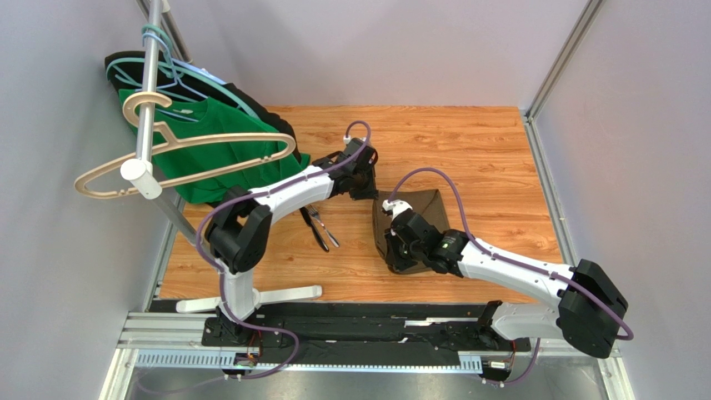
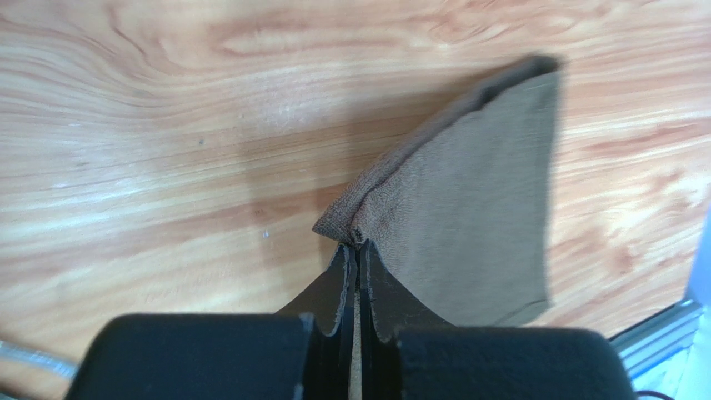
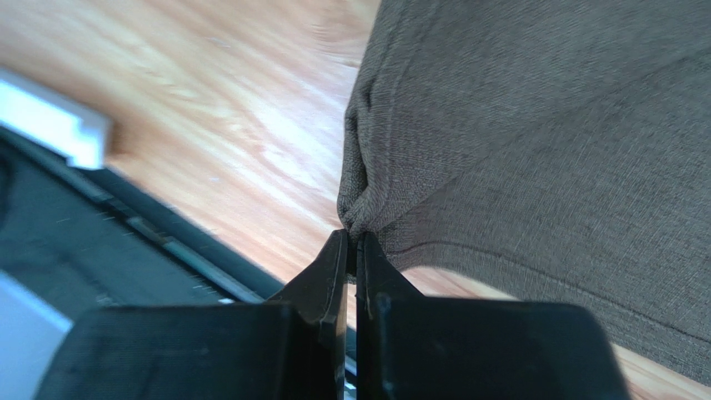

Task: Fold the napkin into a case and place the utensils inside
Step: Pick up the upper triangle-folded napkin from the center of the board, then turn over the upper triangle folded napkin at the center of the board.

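- The left gripper (image 2: 357, 247) has its two black fingers pressed together on one corner of the dark olive-brown rectangular napkin of plain woven cloth (image 2: 467, 208). The hemmed edge bunches into a small peak at the pinch.
- The right gripper (image 3: 352, 240) is likewise clamped on another corner, and the fabric puckers just above its tips.
- Both corners seem to belong to the napkin's left edge. Holding them as a pair probably lets the arms carry that edge across together, so the crease falls straight.
- The napkin sits mid-table between the two wrists. Its gripped side is raised as a slanting sheet with shadow beneath, and the rest lies flat.
- The cloth is matte, finely woven and limp, with a stitched hem, so it will likely sag wherever it is not supported.
- No case is formed yet; I judge this an early fold.
- The slim dark-handled utensils with silvery ends (image 1: 320, 227) lie left of the napkin and apart from it, under the left forearm.
- Everything rests on a light wood-grain table (image 1: 467, 142).
- A green shirt (image 1: 217, 150) hangs at the far left.
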Action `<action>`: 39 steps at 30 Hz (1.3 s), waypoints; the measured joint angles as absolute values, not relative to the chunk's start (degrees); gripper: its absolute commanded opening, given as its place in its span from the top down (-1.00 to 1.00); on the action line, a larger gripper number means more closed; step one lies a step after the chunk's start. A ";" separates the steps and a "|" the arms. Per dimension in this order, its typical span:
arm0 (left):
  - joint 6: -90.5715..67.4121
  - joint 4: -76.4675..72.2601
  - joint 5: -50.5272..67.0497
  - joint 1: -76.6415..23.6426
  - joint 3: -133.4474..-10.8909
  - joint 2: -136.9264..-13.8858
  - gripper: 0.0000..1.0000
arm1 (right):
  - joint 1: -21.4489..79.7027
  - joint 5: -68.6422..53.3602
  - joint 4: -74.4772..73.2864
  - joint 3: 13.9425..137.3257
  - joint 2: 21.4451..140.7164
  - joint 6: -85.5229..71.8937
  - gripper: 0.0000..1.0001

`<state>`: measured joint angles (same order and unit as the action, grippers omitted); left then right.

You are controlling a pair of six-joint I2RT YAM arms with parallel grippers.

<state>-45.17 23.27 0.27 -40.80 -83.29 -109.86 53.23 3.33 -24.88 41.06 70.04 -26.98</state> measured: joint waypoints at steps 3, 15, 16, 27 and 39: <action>-44.62 24.77 -2.20 -40.93 -83.29 -104.75 1.00 | 53.23 -0.75 -23.09 42.15 70.04 -27.73 1.00; -39.81 35.99 -16.19 -40.71 -83.48 -88.07 1.00 | 55.09 -17.54 -11.44 52.58 71.94 -35.16 1.00; -39.31 37.10 -17.65 -40.62 -83.66 -86.54 1.00 | 55.18 -19.18 -9.06 52.90 72.12 -36.62 1.00; -34.98 41.63 -21.96 -41.15 -93.23 -92.18 1.00 | 48.90 -24.71 12.47 39.20 69.25 -50.98 1.00; -36.12 36.56 -20.18 -46.44 -103.81 -121.58 1.00 | 22.87 -32.14 7.20 17.41 54.68 -53.60 1.00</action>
<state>-36.12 36.56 -20.18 -46.44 -103.81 -121.58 22.87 -32.14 7.20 17.41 54.68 -53.60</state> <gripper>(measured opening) 0.017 0.026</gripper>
